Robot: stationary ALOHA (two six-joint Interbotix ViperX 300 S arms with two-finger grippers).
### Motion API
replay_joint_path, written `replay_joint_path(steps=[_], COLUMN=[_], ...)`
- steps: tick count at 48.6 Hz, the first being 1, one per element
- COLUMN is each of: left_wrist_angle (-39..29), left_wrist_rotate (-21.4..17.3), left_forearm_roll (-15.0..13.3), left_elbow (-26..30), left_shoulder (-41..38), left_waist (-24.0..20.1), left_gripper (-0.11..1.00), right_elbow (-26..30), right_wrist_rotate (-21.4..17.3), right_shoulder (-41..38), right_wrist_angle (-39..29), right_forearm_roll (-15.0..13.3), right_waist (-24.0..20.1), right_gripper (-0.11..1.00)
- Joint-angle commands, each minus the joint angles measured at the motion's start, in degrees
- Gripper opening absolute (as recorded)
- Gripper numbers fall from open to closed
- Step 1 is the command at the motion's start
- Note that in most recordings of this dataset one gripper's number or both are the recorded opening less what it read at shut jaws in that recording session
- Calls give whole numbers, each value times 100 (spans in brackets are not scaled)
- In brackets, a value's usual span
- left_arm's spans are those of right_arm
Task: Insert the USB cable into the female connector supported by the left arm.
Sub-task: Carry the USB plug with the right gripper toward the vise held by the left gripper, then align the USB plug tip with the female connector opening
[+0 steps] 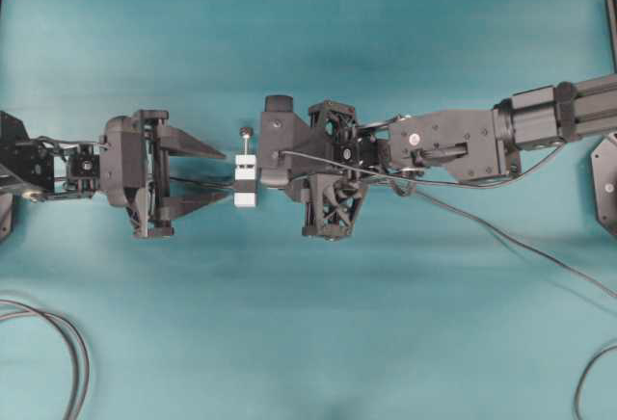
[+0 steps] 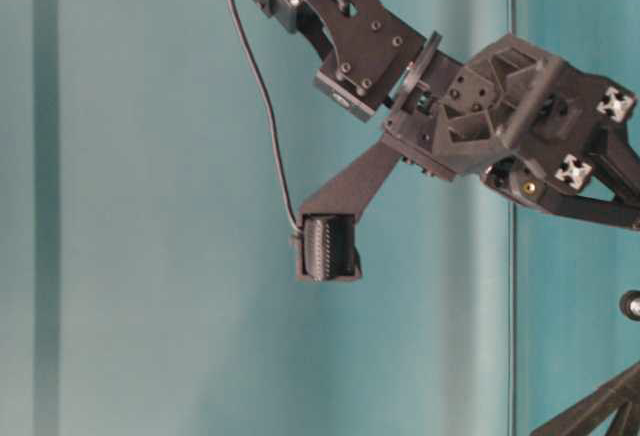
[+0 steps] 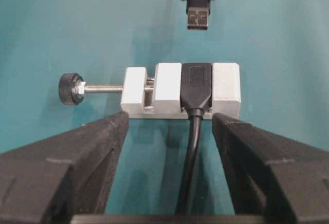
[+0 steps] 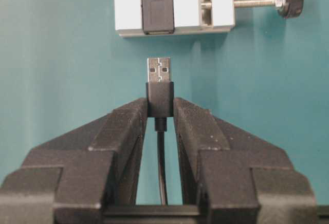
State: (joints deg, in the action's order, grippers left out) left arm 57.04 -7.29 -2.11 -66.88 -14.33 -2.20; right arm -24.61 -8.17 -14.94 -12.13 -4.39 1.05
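Approach step. My right gripper (image 4: 160, 112) pinches the USB cable (image 4: 159, 82) behind its plug, near the female connector (image 4: 174, 7) on the counter (image 1: 308, 343), not touching. Left gripper (image 3: 169, 126) gapes wide, flanking the block, holding nothing. Next: close left, then push straight in.
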Motion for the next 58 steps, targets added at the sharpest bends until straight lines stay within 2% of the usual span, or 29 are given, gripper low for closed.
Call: replay_joint_path(steps=[1,10,32,58], left_wrist_angle=[18,9,0,0], left_wrist_rotate=[-26,-26,-18,-35], left_forearm_roll=[9,9,18,26], left_elbow=[53,70,62,-9], left_shoulder=[26,-26,-18,-18], left_waist=[0,0,0,0], left_gripper=[78,78,78,78], right_elbow=[193,299,686,844], right_wrist_rotate=[-70,-220,-237,-272], right_shoulder=[62,-9,-264,-343], right_wrist_angle=[-62,-88,-677,-923], right_forearm_roll=[-9,-18,-18,-26], right_waist=[0,-9,-62,-62], right_gripper=[22,22,22,22])
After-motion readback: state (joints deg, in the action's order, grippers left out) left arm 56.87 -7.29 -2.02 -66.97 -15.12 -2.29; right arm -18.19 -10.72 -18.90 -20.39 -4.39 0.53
